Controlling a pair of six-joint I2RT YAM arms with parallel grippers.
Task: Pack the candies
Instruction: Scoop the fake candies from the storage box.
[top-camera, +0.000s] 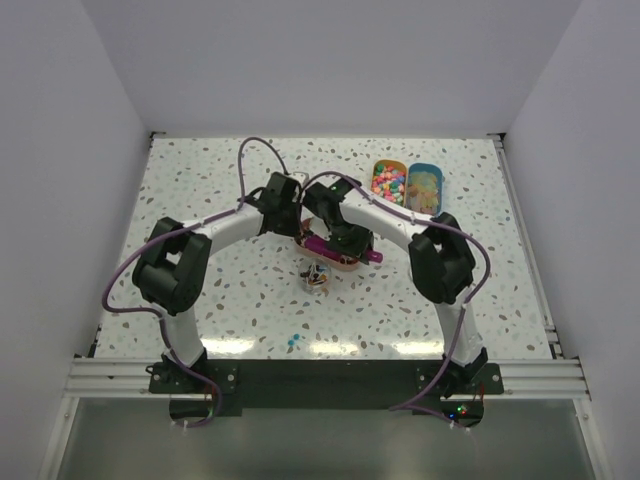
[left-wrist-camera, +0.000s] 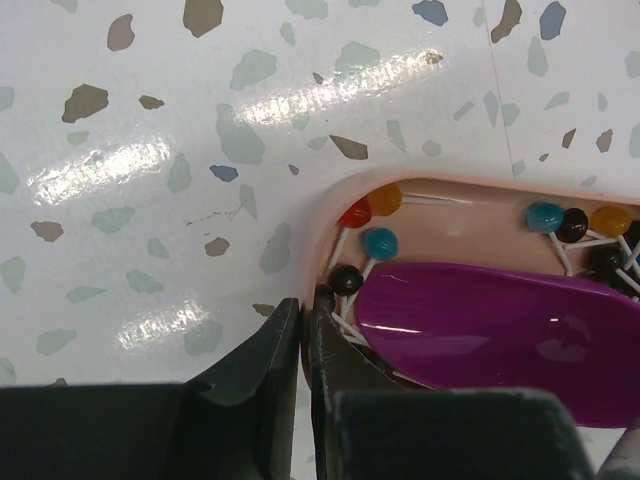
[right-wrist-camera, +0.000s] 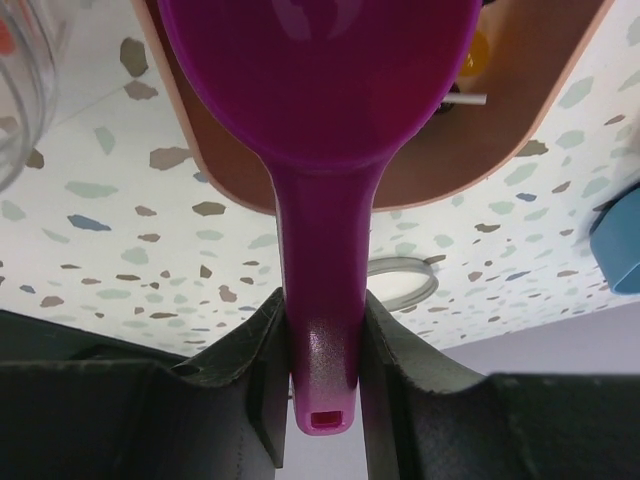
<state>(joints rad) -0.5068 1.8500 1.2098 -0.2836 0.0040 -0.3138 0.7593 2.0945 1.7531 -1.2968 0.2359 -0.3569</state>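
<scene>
The candies are small dark, red, teal and orange balls on white sticks, lying in a shallow pink tray at the table's middle. The left gripper is shut on that tray's rim, one finger outside and one inside. A purple scoop has its bowl down in the tray, and the right gripper is shut on its handle. From above, both grippers meet over the tray. A small glass jar holding some dark candies stands just in front of it.
An orange tub of bright pastel candies and a blue tub of pale tan ones stand at the back right. A ring-shaped lid lies beside the tray. Two small blue bits lie near the front edge.
</scene>
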